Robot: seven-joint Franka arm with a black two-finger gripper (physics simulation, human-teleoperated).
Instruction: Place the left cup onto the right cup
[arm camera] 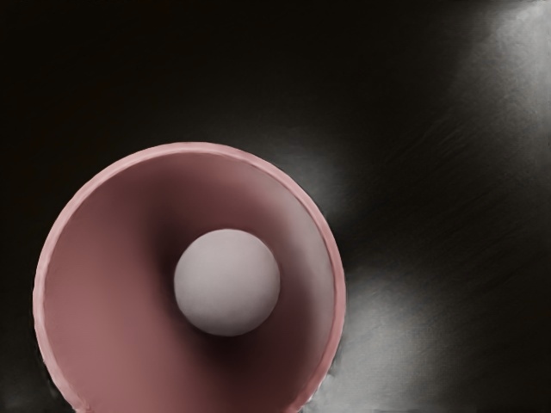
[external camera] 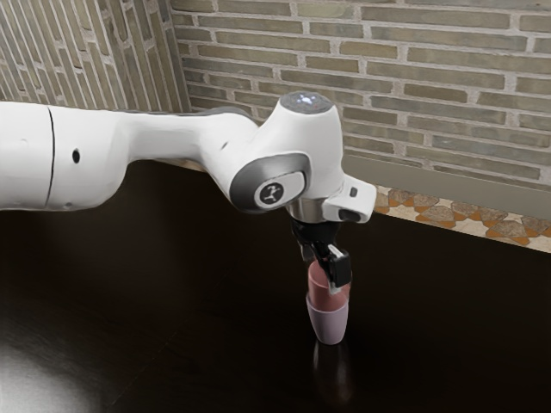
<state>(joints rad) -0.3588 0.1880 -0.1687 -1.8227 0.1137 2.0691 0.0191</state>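
A smooth, tapered pink cup [external camera: 319, 287] is nested in a lavender cup [external camera: 330, 324] on the glossy dark table [external camera: 155, 344]. Whether it is held by the gripper [external camera: 332, 267] at its rim cannot be told.

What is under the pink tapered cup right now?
A pale lilac tapered cup on the dark table; the pink cup sits nested in its mouth. Its inside is covered.

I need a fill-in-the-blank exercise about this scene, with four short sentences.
The pink cup sits ___ the lilac cup.
The lilac cup stands on a dark ___.
The gripper is at the ___ cup's rim.
The wall is built of ___.
Missing words: inside, table, pink, bricks.
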